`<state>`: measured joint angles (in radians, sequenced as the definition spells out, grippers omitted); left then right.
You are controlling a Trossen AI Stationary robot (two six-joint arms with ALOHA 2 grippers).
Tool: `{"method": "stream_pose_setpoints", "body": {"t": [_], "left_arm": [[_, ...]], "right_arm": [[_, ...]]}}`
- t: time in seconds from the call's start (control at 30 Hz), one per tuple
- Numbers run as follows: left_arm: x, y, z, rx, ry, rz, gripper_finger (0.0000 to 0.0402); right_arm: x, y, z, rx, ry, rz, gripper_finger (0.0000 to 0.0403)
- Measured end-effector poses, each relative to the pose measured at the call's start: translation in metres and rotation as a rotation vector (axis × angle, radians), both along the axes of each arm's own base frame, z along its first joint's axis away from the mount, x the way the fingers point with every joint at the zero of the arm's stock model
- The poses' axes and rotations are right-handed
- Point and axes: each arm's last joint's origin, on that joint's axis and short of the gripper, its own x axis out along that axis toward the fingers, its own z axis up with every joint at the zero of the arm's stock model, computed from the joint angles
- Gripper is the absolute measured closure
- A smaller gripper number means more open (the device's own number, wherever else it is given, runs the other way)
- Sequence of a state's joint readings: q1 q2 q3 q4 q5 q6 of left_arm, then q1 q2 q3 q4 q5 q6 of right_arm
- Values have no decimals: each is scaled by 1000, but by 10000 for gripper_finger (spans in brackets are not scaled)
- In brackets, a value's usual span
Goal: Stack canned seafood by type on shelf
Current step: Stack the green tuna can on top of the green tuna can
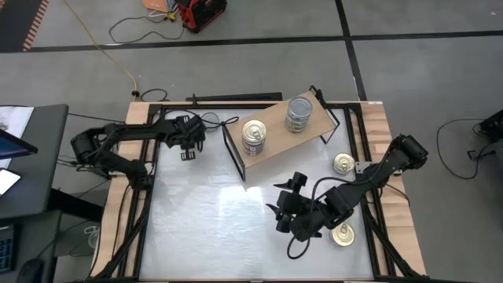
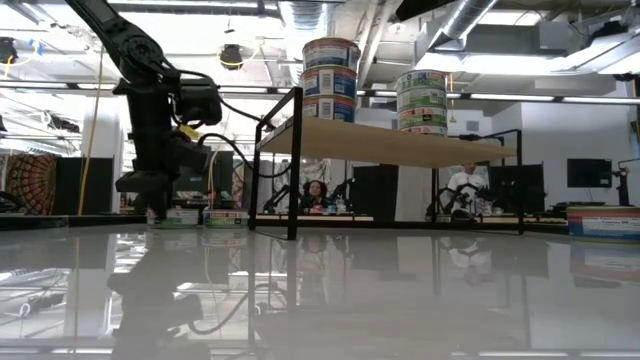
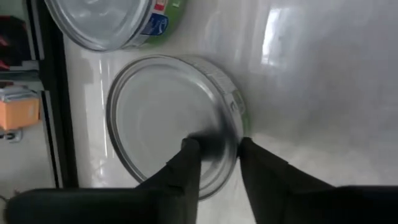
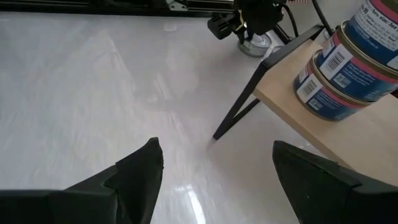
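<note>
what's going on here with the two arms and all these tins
The left hand is down on the white tabletop to the left of the light tan wooden shelf, its fingers pinching the rim of a low round grey-topped tin, with a second such tin beside it. Two stacks of tins already stand on the shelf. The right hand waits open over the table, with two gold-lidded tins loose near that arm.

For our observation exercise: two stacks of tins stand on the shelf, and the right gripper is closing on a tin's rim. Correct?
Not quite: the left gripper is at the tin, as its wrist view shows. The right gripper is open over bare table. Two stacks do stand on the shelf.
</note>
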<state>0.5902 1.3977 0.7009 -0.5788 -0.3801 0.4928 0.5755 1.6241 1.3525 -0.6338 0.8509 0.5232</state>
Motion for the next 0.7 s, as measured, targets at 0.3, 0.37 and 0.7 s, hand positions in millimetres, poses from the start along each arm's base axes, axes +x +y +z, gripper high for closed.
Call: {"method": "stream_pose_setpoints", "body": {"t": [0.3,0.37,0.7], "left_arm": [[-6,-25,5,-142,6,14,398],[-9,-32,6,-188,2,26,398],[-8,-67,47,-177,-117,-49,400]], "right_arm": [[0,0,0,2,-2,-1,78],[0,0,0,4,-4,-1,78],[1,1,1,12,-16,-1,78]]}}
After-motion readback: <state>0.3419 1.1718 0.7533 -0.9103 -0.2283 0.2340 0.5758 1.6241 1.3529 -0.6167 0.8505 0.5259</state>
